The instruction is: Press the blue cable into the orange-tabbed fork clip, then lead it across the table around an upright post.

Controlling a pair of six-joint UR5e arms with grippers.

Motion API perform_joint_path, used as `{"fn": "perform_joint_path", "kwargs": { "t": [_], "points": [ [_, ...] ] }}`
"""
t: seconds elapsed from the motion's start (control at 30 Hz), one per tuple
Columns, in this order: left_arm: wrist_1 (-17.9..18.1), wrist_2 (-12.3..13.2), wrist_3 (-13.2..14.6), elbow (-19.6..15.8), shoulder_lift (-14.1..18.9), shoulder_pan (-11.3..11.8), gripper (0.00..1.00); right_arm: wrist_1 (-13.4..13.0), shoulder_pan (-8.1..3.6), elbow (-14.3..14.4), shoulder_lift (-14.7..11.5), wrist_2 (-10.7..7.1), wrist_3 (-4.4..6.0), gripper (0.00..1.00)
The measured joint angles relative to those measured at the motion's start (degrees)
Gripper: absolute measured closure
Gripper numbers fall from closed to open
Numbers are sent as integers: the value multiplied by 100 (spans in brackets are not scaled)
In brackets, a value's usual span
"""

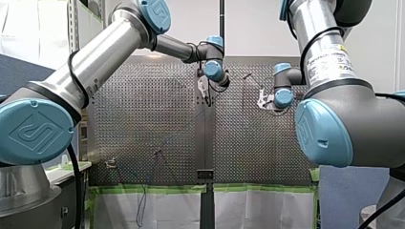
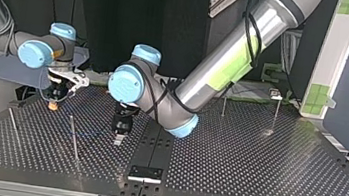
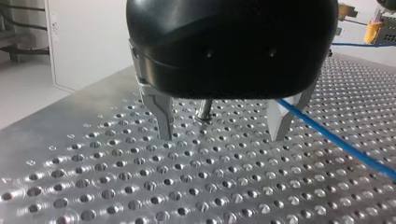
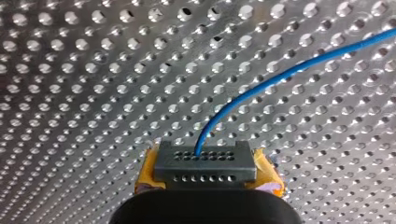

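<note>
Holding the blue cable (image 4: 289, 70) above the perforated table

My right gripper (image 4: 205, 161), yellow pads, is clamped on the cable; can't tell if the cable is seated in a clip there. Off to the side, my left gripper (image 3: 219, 126) has its metal jaws spread wide, gripping nothing, with an upright post (image 3: 203, 109) ahead between them and the cable running past one jaw. There's a moulded logo on the blue joint cap (image 1: 36, 133), and the arm sticker (image 1: 329, 59) is too small to read.
</note>
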Motion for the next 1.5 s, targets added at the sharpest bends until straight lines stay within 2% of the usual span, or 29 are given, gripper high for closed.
{"fn": "perform_joint_path", "kwargs": {
  "t": [0.17,0.43,0.67,0.83,1.17,1.5],
  "points": [
    [-20,-111,30,0,0,23,0,-180,2,195,5,11,15,98],
    [-23,-256,119,-1,0,27,0,-313,11,325,14,33,4,98],
    [-21,-362,173,-1,0,29,0,-585,12,498,29,39,8,98],
    [-22,-411,183,-1,0,28,0,-628,12,526,104,50,-21,98],
    [-14,-521,261,-1,0,15,0,-692,-28,543,478,157,-71,98],
    [-12,-538,270,-1,0,11,0,-814,-56,551,526,167,-98,98]
  ]
}}
